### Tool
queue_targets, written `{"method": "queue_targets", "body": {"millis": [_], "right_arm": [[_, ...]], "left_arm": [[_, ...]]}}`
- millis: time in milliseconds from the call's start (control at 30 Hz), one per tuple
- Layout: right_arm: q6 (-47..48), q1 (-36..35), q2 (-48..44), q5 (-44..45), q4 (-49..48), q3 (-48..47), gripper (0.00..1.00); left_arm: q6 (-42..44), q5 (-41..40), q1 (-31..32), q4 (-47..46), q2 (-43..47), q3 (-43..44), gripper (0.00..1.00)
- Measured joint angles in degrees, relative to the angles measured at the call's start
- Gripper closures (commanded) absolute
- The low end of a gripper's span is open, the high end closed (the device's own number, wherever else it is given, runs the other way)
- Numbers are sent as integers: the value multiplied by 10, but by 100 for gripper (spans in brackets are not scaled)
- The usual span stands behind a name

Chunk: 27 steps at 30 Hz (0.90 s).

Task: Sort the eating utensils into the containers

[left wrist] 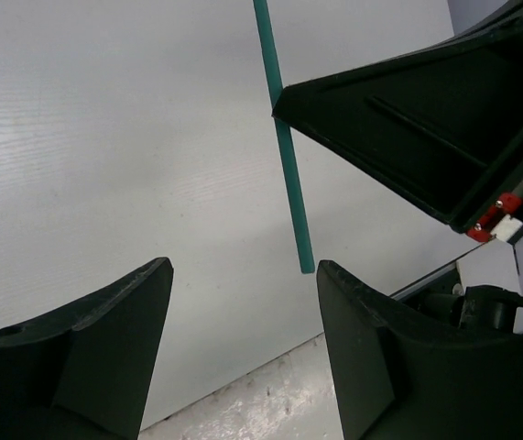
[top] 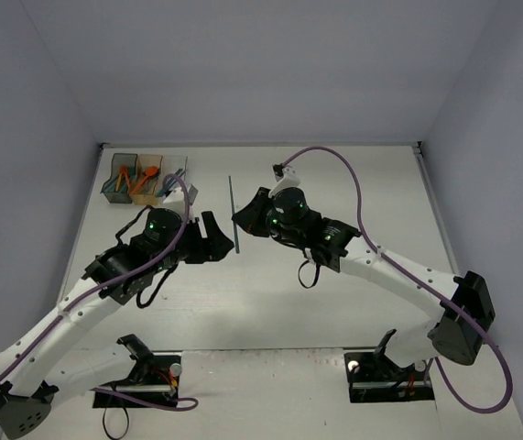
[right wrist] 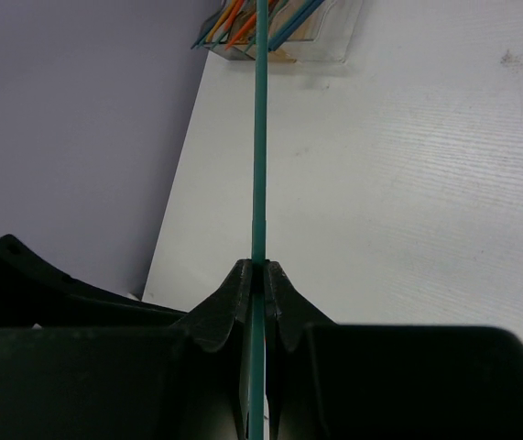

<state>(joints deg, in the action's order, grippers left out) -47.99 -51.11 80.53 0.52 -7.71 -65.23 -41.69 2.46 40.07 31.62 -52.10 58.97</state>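
Teal stick (right wrist: pixel 259 137) gripped; utensils (top: pixel 142 183) in far-left bins (top: pixel 117 161).

Even bright overhead light; soft shadows; wrist foregrounds blurred.

Smooth matt teal stick (right wrist: pixel 259 137), looks plastic. Table (left wrist: pixel 105 137) under the stick: white, matt, fine grain-like ridges, with a rougher speckled strip past the stick's end. Right gripper (right wrist: pixel 257 275) on the stick and left gripper (left wrist: pixel 243 268) beside it: black matt plastic, faint sheen. Containers (top: pixel 147 176) beyond the stick: see-through glossy plastic
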Motion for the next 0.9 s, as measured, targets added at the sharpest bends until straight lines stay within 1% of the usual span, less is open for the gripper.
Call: {"method": "queue_targets", "body": {"millis": [267,333,400,433,533,733,800,833,867,900], "right_arm": [[-2,0,-8,8,-18,6,100],[-4,0,-11,8,-21,11,100],[-4,0,-13,8,-22,14,100],[-5,0,-14,8,-23,15,100],[-5,0,-14,9,-24,18,100],[-4,0,-14,16,-24,26,100],[-3,0,-14,16,-24,29,100],[-2,0,-14,17,-24,29,93],[-1,0,-14,17,-24,29,82],[0,0,-14,17,-24,29,68]], "left_arm": [[-35,34,0,-65,-49,-19,40],[-39,37,0,-76,-55,-19,42],[-42,40,0,-87,-59,-19,51],[-44,41,0,-94,-61,-20,63],[-51,45,0,-109,-71,-24,80],[-57,51,1,-125,-94,-30,99],[-59,52,1,-127,-94,-33,100],[-59,53,1,-127,-94,-34,100],[-59,52,1,-127,-94,-34,100],[-59,52,2,-127,-94,-34,100]]}}
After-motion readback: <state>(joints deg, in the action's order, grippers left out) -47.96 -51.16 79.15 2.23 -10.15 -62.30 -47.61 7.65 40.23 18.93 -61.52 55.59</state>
